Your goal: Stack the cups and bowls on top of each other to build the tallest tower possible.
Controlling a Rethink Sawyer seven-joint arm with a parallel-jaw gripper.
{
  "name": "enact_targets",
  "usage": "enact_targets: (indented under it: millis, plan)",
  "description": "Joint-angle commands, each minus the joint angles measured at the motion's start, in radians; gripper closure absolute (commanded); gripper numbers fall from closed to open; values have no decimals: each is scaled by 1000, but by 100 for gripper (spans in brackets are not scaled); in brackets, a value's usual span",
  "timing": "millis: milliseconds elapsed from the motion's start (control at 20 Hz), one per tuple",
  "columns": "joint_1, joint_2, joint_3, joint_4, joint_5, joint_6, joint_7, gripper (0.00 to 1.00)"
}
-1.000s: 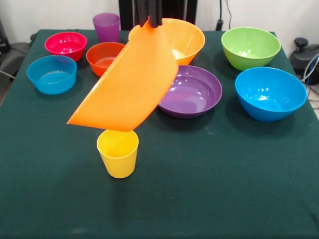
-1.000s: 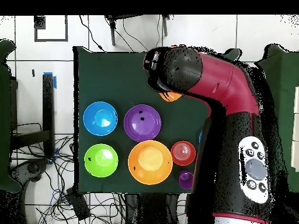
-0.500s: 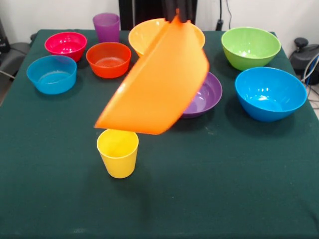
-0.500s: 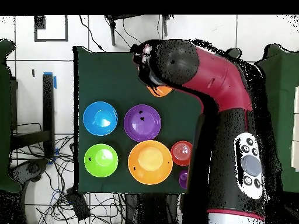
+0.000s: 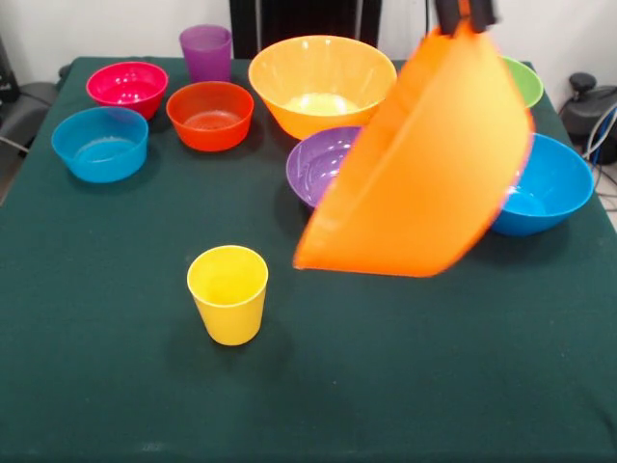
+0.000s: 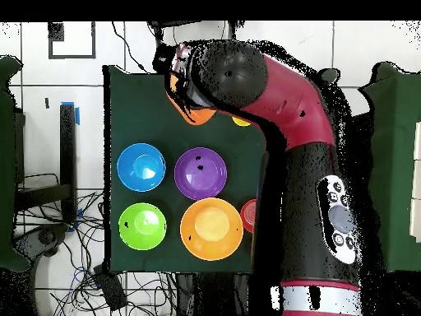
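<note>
Orange plastic filled part of the right half of the front view: a large orange bowl (image 5: 424, 174) hung in the air, steeply tilted with its outer wall toward the camera, its upper rim pinched in the gripper (image 5: 466, 13) at the top edge. The dark fingers were closed onto that rim, so the gripper held the bowl and nothing else. The raised bowl hid most of the green bowl (image 5: 522, 79) and part of the blue bowl (image 5: 554, 183) behind it, and overlapped the wide purple bowl (image 5: 326, 162). None of these appeared to touch it.

The yellow cup (image 5: 228, 293) stood upright and alone on the green table (image 5: 116, 386), well to the left of and below the hanging bowl's lowest edge, apart from it. A second orange bowl (image 5: 318, 82) sat upright at the far side. Left of it were the red-orange bowl (image 5: 209, 114), the pink bowl (image 5: 126, 87), the small blue bowl (image 5: 99, 143) and the purple cup (image 5: 205, 50), each resting separately.

From overhead, the red arm (image 6: 288, 107) covered the table's right side, with an orange edge of the held bowl showing beneath its head.
</note>
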Motion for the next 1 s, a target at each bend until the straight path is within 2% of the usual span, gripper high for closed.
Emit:
enact_targets:
  millis: [50,300,550,800,1000]
  plan:
    - [-26,77,166,110,63,-100,29,100]
    - [-80,108,246,147,82,-167,-23,100]
    - [-129,151,320,150,70,-199,-50,100]
    - [-222,207,461,217,58,-279,-87,100]
    - [-274,251,539,231,30,-288,-100,100]
